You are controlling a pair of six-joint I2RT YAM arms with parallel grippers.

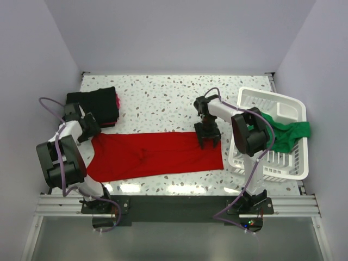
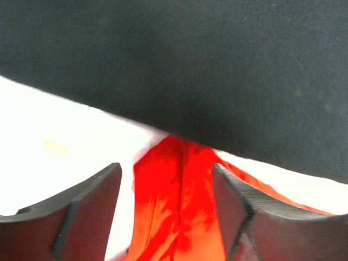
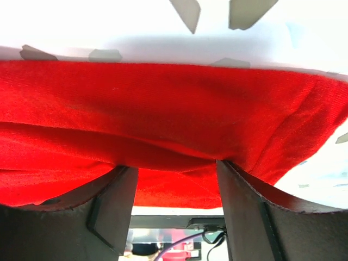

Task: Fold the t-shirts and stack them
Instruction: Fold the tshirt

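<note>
The red t-shirt [image 1: 157, 155] lies flat as a long strip across the front of the table. My left gripper [image 1: 93, 136] is at its upper left corner, jaws open, with a bunched ridge of red cloth [image 2: 174, 206] between the fingers [image 2: 98, 190]. The folded black t-shirt [image 1: 92, 104] lies just beyond it and fills the top of the left wrist view [image 2: 190, 65]. My right gripper [image 1: 208, 142] is at the shirt's upper right edge, jaws open, with red cloth [image 3: 163, 109] lying across the fingertips [image 3: 234, 174]. The green t-shirt [image 1: 288, 133] hangs over the basket's right side.
The white slatted basket [image 1: 272, 163] stands at the right, close to my right arm. A pink-red cloth edge [image 1: 117, 103] shows under the black stack's right side. White walls enclose the speckled table [image 1: 163, 98] at the back and sides.
</note>
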